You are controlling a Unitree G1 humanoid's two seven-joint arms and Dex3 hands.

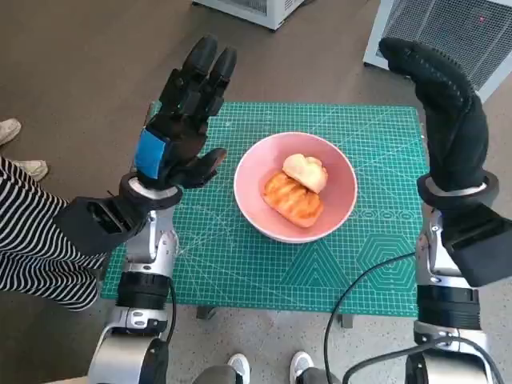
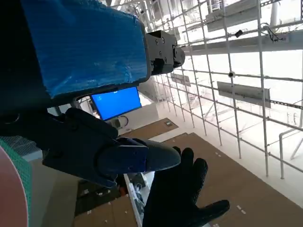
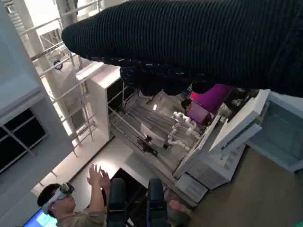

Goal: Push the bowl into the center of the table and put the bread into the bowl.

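A pink bowl (image 1: 268,210) sits near the middle of the green cutting mat (image 1: 240,264) on the table. Two pieces of golden bread (image 1: 294,198) lie inside the bowl. My left hand (image 1: 186,120) is raised above the mat's left side, left of the bowl, fingers spread and holding nothing. My right hand (image 1: 448,112) is lifted over the mat's right edge, fingers extended, empty. In the left wrist view the left hand (image 2: 90,85) fills the frame, the right hand (image 2: 182,198) shows beyond it, and a sliver of the bowl (image 2: 7,189) appears at the edge. The right hand (image 3: 199,42) spans the right wrist view.
A person's striped sleeve (image 1: 32,240) lies at the left beside the table, with shoes (image 1: 20,152) on the floor. White appliances (image 1: 448,32) stand behind the table. Cables (image 1: 360,304) hang by my right arm. A person wearing a headset (image 3: 66,203) shows in the right wrist view.
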